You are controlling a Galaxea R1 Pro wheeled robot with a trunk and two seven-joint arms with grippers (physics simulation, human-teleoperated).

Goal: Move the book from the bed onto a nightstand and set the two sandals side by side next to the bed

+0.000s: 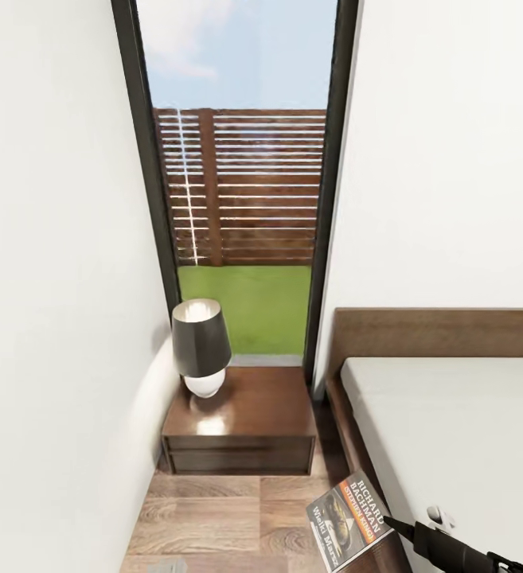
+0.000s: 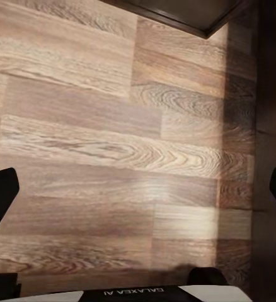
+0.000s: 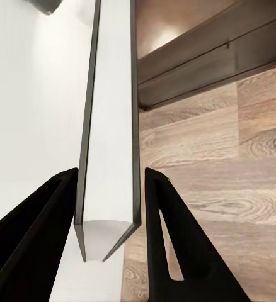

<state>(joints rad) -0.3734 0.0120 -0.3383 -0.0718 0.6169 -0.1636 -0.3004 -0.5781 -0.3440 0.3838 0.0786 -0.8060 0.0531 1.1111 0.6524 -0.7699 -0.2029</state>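
My right gripper (image 1: pixel 390 525) is shut on the book (image 1: pixel 349 521), a thick hardcover with an orange band, held above the floor beside the bed (image 1: pixel 452 430). In the right wrist view the book (image 3: pixel 113 126) stands edge-on between the two black fingers (image 3: pixel 43 220), at the right gripper (image 3: pixel 109 189). The dark brown nightstand (image 1: pixel 245 414) stands ahead by the window, its drawer front also in the right wrist view (image 3: pixel 201 63). My left gripper (image 2: pixel 140 192) hangs open over the wood floor, near a corner of the nightstand (image 2: pixel 176 12). The sandals are out of view.
A lamp (image 1: pixel 201 346) with a dark shade and white base occupies the left half of the nightstand top. A white wall (image 1: pixel 54 318) runs close along the left. A tall dark-framed window (image 1: pixel 241 199) is behind the nightstand. A narrow strip of floor (image 1: pixel 213 525) lies between wall and bed.
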